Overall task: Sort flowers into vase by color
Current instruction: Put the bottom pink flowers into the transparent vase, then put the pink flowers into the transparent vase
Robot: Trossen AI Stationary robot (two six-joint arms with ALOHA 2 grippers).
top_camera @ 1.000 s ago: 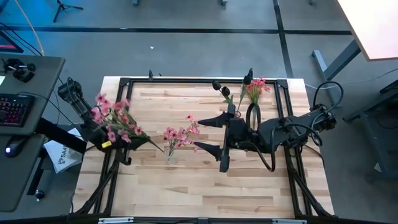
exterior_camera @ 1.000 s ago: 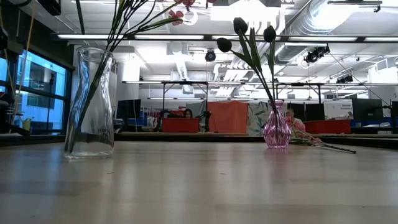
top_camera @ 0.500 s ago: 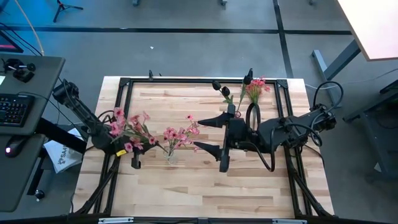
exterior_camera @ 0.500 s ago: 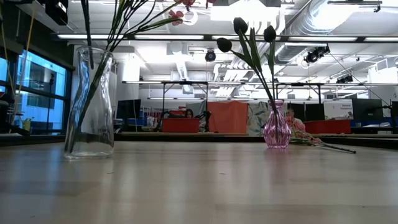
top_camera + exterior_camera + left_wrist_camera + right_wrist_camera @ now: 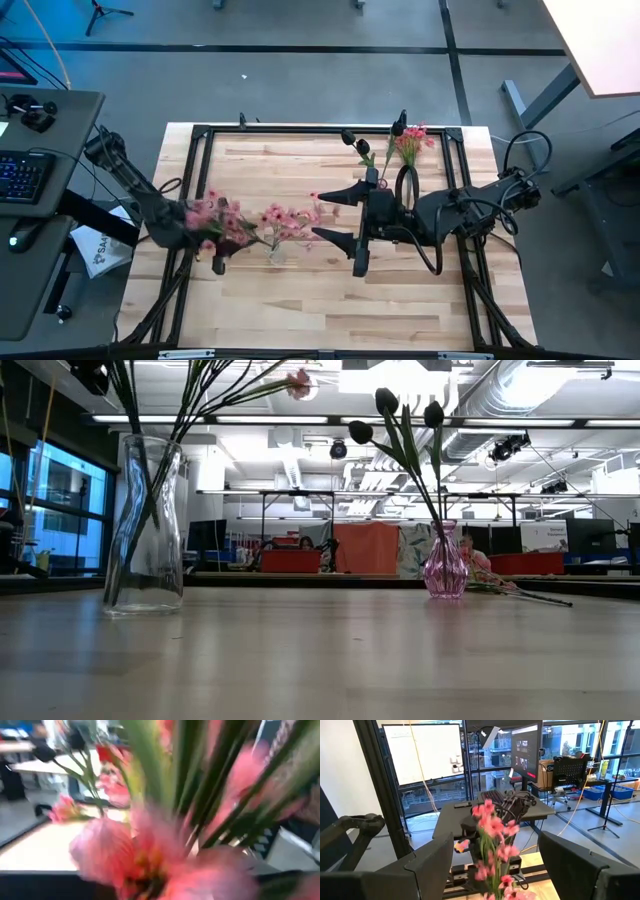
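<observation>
My right gripper (image 5: pixel 338 221) waits wide open beside the tall clear glass vase (image 5: pixel 145 525) of pink blossoms. My left gripper (image 5: pixel 217 256) is releasing the pink-blossomed bunch of green stems (image 5: pixel 222 218) just beside it.

Legible letters "SA" on the white box left of the table in the high view.

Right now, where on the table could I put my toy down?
The bare wood along the near edge of the table is free. It's crowded around the clear vase, where the left pincer is releasing pink flowers.
</observation>
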